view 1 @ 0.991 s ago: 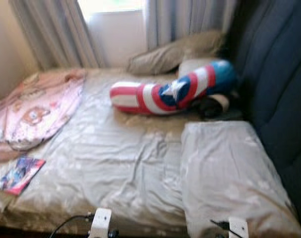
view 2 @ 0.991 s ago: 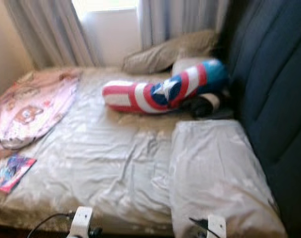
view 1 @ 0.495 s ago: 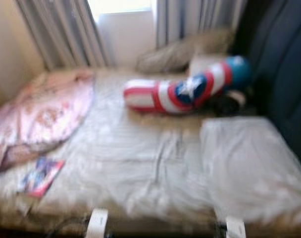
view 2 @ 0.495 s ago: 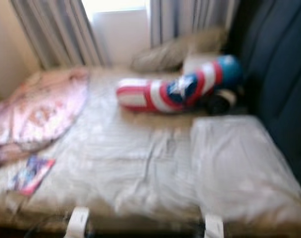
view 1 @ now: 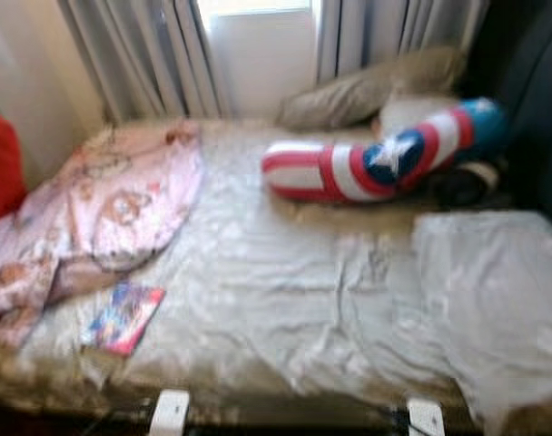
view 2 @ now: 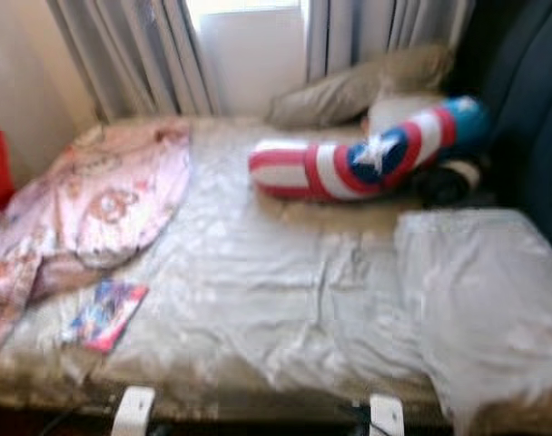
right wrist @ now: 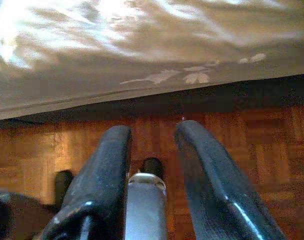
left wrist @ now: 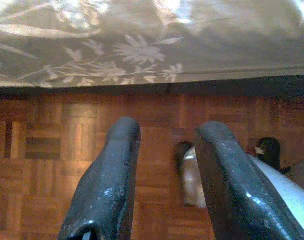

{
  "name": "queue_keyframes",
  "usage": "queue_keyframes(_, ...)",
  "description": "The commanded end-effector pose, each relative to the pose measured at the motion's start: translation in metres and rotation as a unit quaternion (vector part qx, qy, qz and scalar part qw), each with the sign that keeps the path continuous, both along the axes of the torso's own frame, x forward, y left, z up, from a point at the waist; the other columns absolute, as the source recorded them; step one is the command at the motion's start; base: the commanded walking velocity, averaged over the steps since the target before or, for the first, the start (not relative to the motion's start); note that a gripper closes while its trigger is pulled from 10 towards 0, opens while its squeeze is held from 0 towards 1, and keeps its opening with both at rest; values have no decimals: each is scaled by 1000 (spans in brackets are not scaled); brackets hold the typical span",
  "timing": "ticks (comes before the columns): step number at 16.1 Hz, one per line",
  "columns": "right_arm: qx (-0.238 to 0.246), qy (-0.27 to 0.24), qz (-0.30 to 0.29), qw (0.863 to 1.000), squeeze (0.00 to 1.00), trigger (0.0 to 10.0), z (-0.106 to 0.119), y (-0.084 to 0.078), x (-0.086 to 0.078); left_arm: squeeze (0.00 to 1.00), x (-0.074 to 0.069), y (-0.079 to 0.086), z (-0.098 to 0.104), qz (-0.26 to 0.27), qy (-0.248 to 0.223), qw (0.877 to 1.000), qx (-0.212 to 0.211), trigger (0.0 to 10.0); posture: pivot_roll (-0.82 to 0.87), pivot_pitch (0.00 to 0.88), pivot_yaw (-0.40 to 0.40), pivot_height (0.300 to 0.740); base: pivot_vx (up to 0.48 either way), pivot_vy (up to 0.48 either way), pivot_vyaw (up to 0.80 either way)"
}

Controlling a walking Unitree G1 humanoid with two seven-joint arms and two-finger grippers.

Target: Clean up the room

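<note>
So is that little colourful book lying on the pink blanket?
No, the book lies on the grey sheet, just beside the pink blanket.

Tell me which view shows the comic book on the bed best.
Left eye view: the comic book lies flat near the bed's front edge, beside the pink blanket. The right eye view shows it much the same, blurred. The wrist views show the bed's edge and parquet floor.
</note>
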State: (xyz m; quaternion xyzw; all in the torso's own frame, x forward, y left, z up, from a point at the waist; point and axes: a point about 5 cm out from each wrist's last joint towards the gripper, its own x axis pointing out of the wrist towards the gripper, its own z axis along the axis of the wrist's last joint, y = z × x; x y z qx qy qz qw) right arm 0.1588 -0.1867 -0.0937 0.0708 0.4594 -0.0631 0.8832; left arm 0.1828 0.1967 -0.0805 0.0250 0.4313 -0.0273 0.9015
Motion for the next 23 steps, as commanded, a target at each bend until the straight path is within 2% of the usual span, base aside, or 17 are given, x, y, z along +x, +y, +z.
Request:
queue_keyframes(1,9,-6,10,1000,0,10000,1,10,6,0,0,10,1,2,2,1000,12,10000,10,0,24,740,0,480,0)
queue_keyframes(7,-3,-3,30,1000,0,10000,1,8,3,0,-2,7,0,3,4,1000,11,10000,9,0,24,740,0,480,0)
queue_keyframes(9,1,-5,22,1000,0,10000,1,7,3,0,-2,7,0,3,4,1000,10,10000,8,0,26,740,0,480,800)
queue_keyframes(17,9,2,10,1000,0,10000,-1,5,0,0,-2,6,0,3,4,1000,10,10000,12,0,23,740,0,480,0)
queue_keyframes(23,9,6,9,1000,0,10000,-1,-5,-5,0,-2,7,0,5,5,1000,9,10000,12,0,24,740,0,480,0)
